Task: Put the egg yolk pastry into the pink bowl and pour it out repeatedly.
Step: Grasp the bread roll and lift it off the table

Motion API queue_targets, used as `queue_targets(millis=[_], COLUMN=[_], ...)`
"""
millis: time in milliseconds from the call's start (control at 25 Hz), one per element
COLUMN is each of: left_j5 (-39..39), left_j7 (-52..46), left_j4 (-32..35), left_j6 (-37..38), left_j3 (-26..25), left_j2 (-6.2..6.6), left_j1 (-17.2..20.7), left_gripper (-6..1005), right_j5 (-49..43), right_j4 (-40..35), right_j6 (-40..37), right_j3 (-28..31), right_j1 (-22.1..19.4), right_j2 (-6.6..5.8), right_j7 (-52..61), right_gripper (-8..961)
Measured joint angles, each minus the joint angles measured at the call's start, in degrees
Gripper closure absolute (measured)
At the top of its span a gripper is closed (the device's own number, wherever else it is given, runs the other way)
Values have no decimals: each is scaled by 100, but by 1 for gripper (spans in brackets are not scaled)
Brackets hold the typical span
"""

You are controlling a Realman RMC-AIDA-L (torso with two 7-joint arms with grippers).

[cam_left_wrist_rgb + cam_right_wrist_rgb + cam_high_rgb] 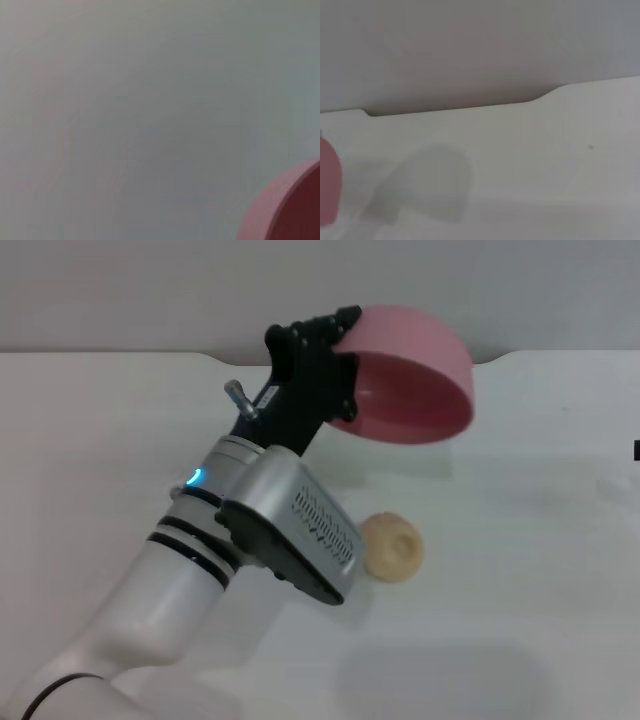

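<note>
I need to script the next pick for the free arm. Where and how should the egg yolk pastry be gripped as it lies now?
Probably from straight above, fingers closing across the rounded sides of the egg yolk pastry. It sits dome up and alone on the table, so its flanks are open. The left gripper holds the tilted pink bowl in the air behind it.
</note>
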Motion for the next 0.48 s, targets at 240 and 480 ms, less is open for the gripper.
queue_targets(millis=[240, 480], left_j5=[-405, -2358], left_j7=[-264, -193], left_j4=[42, 1398], left_j6=[-138, 2796], left_j3=[-149, -2249], left_j2=[-2, 83], left_j1=[-27, 424], left_gripper=[999, 999], right_j5=[28, 42], right_j4=[6, 162], right_j6=[-35, -82], right_j3=[-49, -462], right_j1=[-1, 72], right_j2=[27, 38], right_j7=[-121, -209], right_gripper=[446, 452])
